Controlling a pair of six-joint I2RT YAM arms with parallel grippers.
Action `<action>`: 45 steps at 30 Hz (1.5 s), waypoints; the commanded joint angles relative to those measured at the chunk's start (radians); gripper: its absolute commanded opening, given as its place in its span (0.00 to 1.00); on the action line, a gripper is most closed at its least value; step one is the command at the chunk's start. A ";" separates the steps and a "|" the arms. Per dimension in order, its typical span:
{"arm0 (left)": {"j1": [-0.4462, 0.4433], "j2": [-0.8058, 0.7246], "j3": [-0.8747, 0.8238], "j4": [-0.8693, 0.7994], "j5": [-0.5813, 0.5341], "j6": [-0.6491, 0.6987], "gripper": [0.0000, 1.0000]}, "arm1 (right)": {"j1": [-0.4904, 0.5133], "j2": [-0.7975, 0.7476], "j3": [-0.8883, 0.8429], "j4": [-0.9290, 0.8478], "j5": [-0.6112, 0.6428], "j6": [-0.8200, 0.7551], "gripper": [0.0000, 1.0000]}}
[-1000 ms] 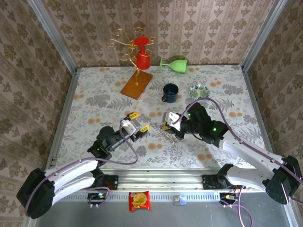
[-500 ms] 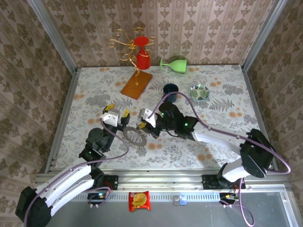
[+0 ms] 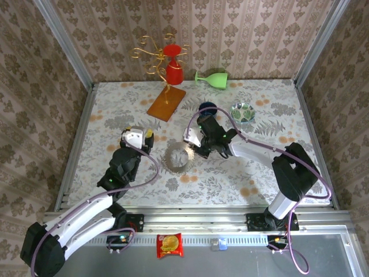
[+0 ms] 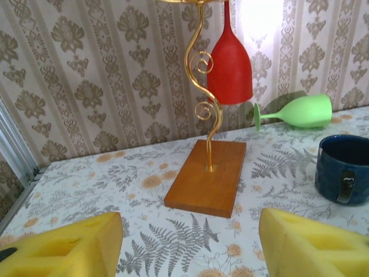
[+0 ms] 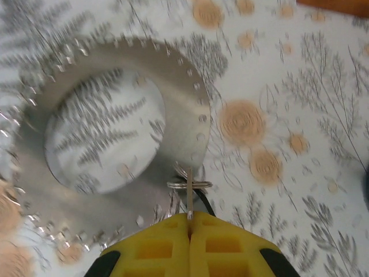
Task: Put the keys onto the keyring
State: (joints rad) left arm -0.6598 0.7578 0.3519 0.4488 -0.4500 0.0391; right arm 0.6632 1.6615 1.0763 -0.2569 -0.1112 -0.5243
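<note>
At edge of keyring (image 5: 185,109), right pincer (image 5: 189,222) clamping key (image 5: 189,193)

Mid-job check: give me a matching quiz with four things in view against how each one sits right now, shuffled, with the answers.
Things:
1. red wine glass
2. light green goblet
3. dark blue mug
4. large grey toothed metal ring

States:
A. held off the table by the right pincer
B. standing upright
C. hanging upside down from the gold wire rack on a wooden base
D. tipped on its side

Pairs: 1-C, 2-D, 3-B, 4-A
</note>
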 commanded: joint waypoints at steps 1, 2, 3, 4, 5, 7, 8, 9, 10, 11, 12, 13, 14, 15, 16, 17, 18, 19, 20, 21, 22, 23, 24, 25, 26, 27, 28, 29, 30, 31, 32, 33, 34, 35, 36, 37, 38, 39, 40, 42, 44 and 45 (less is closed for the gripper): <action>0.006 0.010 0.034 -0.014 -0.010 -0.036 0.64 | -0.004 0.025 0.031 -0.090 0.107 -0.131 0.00; 0.008 0.014 0.034 -0.017 -0.006 -0.037 0.64 | -0.004 0.030 0.029 -0.096 0.123 -0.143 0.00; 0.008 0.017 0.033 -0.020 0.000 -0.038 0.64 | -0.004 0.035 0.027 -0.103 0.146 -0.157 0.00; 0.008 0.020 0.034 -0.024 0.006 -0.039 0.64 | -0.004 0.039 0.024 -0.106 0.170 -0.170 0.00; 0.009 0.025 0.034 -0.026 0.009 -0.041 0.65 | -0.004 0.042 0.023 -0.106 0.189 -0.180 0.00; 0.009 0.036 0.037 -0.031 0.023 -0.044 0.65 | -0.005 0.049 0.023 -0.107 0.225 -0.193 0.02; 0.011 0.041 0.039 -0.033 0.031 -0.049 0.65 | -0.006 0.051 0.024 -0.108 0.234 -0.195 0.08; 0.012 0.049 0.042 -0.038 0.040 -0.051 0.65 | -0.006 0.054 0.026 -0.110 0.240 -0.195 0.15; 0.014 0.057 0.046 -0.044 0.053 -0.056 0.65 | -0.007 0.057 0.028 -0.116 0.246 -0.194 0.24; 0.014 0.063 0.052 -0.054 0.065 -0.058 0.65 | -0.008 0.055 0.030 -0.123 0.250 -0.195 0.29; 0.015 0.069 0.058 -0.067 0.077 -0.065 0.65 | -0.014 0.047 0.031 -0.130 0.258 -0.187 0.33; 0.018 0.075 0.068 -0.082 0.090 -0.072 0.65 | -0.021 0.034 0.033 -0.134 0.264 -0.174 0.36; 0.021 0.078 0.076 -0.095 0.102 -0.078 0.65 | -0.028 0.013 0.033 -0.136 0.259 -0.153 0.37; 0.023 0.083 0.082 -0.108 0.117 -0.085 0.65 | -0.039 -0.015 0.032 -0.142 0.241 -0.124 0.38; 0.026 0.088 0.087 -0.116 0.129 -0.091 0.65 | -0.050 -0.045 0.027 -0.147 0.211 -0.092 0.39; 0.029 0.092 0.088 -0.121 0.141 -0.098 0.65 | -0.055 -0.074 0.021 -0.148 0.184 -0.056 0.39; 0.032 0.098 0.090 -0.124 0.153 -0.108 0.65 | -0.058 -0.108 0.012 -0.149 0.156 -0.010 0.39; 0.038 0.106 0.093 -0.131 0.168 -0.122 0.65 | -0.058 -0.140 0.001 -0.151 0.126 0.036 0.39; 0.043 0.114 0.100 -0.142 0.177 -0.138 0.65 | -0.057 -0.167 -0.011 -0.152 0.096 0.087 0.39; 0.048 0.122 0.110 -0.163 0.185 -0.162 0.65 | -0.055 -0.196 -0.031 -0.145 0.056 0.161 0.39; 0.056 0.136 0.122 -0.186 0.201 -0.181 0.65 | -0.052 -0.222 -0.054 -0.134 0.023 0.249 0.38; 0.062 0.149 0.133 -0.202 0.219 -0.194 0.65 | -0.045 -0.246 -0.075 -0.122 -0.001 0.339 0.37; 0.069 0.164 0.145 -0.220 0.234 -0.207 0.66 | -0.034 -0.262 -0.100 -0.109 -0.027 0.439 0.37; 0.073 0.180 0.156 -0.232 0.249 -0.221 0.66 | -0.021 -0.294 -0.123 -0.102 -0.047 0.530 0.37; 0.077 0.195 0.163 -0.239 0.265 -0.233 0.66 | -0.006 -0.309 -0.139 -0.097 -0.052 0.609 0.36; 0.079 0.208 0.171 -0.243 0.276 -0.242 0.66 | 0.008 -0.321 -0.152 -0.093 -0.044 0.713 0.36; 0.081 0.223 0.175 -0.241 0.285 -0.250 0.67 | 0.018 -0.326 -0.161 -0.095 -0.045 0.816 0.35; 0.081 0.235 0.176 -0.235 0.290 -0.255 0.67 | 0.025 -0.328 -0.162 -0.102 -0.049 0.899 0.34; 0.081 0.245 0.175 -0.226 0.292 -0.260 0.67 | 0.031 -0.324 -0.161 -0.116 -0.050 0.998 0.34; 0.081 0.253 0.172 -0.217 0.290 -0.270 0.67 | 0.032 -0.318 -0.162 -0.130 -0.056 1.092 0.33; 0.081 0.258 0.171 -0.210 0.284 -0.278 0.67 | 0.032 -0.310 -0.163 -0.137 -0.070 1.159 0.33; 0.084 0.261 0.169 -0.203 0.279 -0.289 0.67 | 0.034 -0.302 -0.171 -0.134 -0.087 1.227 0.33; 0.086 0.264 0.167 -0.200 0.274 -0.300 0.66 | 0.036 -0.294 -0.181 -0.122 -0.101 1.288 0.32; 0.088 0.265 0.167 -0.199 0.270 -0.308 0.67 | 0.038 -0.286 -0.192 -0.103 -0.111 1.342 0.32; 0.088 0.267 0.164 -0.197 0.267 -0.315 0.66 | 0.043 -0.277 -0.204 -0.071 -0.119 1.391 0.32; 0.089 0.267 0.162 -0.196 0.266 -0.320 0.66 | 0.047 -0.263 -0.209 -0.040 -0.127 1.432 0.32; 0.089 0.264 0.160 -0.197 0.264 -0.322 0.66 | 0.050 -0.235 -0.209 -0.023 -0.134 1.458 0.33; 0.090 0.260 0.158 -0.202 0.263 -0.324 0.66 | 0.053 -0.212 -0.198 -0.025 -0.142 1.477 0.33; 0.091 0.254 0.157 -0.208 0.260 -0.326 0.66 | 0.053 -0.185 -0.178 -0.043 -0.151 1.493 0.33; 0.091 0.244 0.153 -0.219 0.254 -0.327 0.66 | 0.055 -0.137 -0.146 -0.070 -0.174 1.516 0.32; 0.093 0.236 0.150 -0.227 0.250 -0.329 0.67 | 0.064 -0.100 -0.135 -0.070 -0.201 1.542 0.32; 0.094 0.233 0.150 -0.231 0.252 -0.330 0.66 | 0.071 -0.087 -0.133 -0.065 -0.207 1.556 0.32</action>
State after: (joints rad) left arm -0.5743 1.0149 0.4992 0.2260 -0.1871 -0.2665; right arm 0.7185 1.5478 0.9066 -0.3172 -0.2642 0.9211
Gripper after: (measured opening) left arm 0.665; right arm 0.324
